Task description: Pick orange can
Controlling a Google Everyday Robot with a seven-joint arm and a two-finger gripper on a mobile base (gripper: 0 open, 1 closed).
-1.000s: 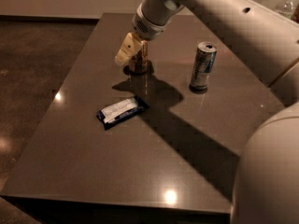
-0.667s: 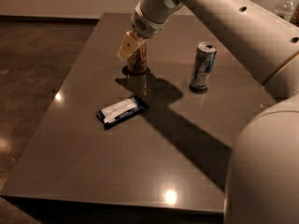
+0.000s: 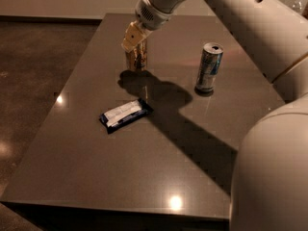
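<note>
My claw (image 3: 133, 36) grips the top of the orange can (image 3: 138, 57), left of centre on the desk (image 3: 72, 177). I can't read the can's dark curly marking, nor the lettering on the silver-blue can (image 3: 208, 67) or the white-labelled wrapper (image 3: 124, 114).

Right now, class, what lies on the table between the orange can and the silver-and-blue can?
Nothing: the camera view shows bare table between the orange can and silver-and-blue can. The gripper is at the orange can's top.

The claw (image 3: 136, 43) atop the orange can (image 3: 137, 60) hides its top; arm (image 3: 240, 18) cropped.
</note>
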